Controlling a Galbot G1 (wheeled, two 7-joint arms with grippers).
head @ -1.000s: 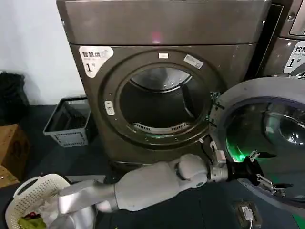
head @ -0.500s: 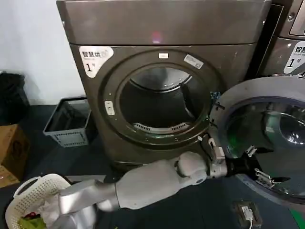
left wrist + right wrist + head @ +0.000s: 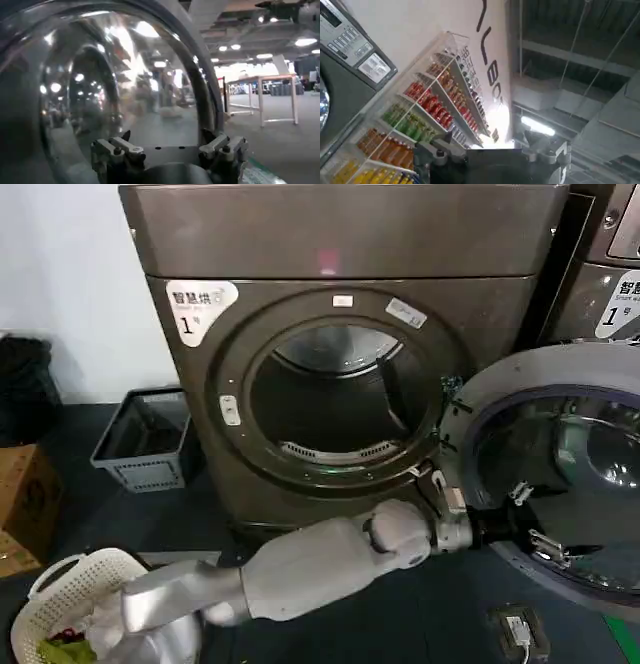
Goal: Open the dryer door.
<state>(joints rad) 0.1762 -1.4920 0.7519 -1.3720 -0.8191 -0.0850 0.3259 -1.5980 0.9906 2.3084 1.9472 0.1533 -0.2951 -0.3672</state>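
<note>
The bronze-grey dryer [image 3: 330,244] with a white "1" label stands in front of me, its round drum opening [image 3: 335,399] uncovered. The dryer door [image 3: 560,374] hangs swung out to the right, grey inner face and dark glass turned my way. My left arm reaches across low to it. The left gripper [image 3: 538,519] is open at the lower inner rim of the door, holding nothing. In the left wrist view the left gripper [image 3: 167,137] faces the domed glass of the dryer door [image 3: 100,75] close up. My right gripper [image 3: 490,142] is open and empty, pointing up at a ceiling.
A second like machine [image 3: 610,274] stands right of the dryer, behind the open door. A grey crate [image 3: 140,439] sits on the floor at the left, with a white laundry basket [image 3: 70,584] and a cardboard box [image 3: 20,494] nearer me. A small device [image 3: 518,629] lies below the door.
My left gripper has drawn up and back to the left along the door's lower inner rim. The green glow on the glass has gone.
</note>
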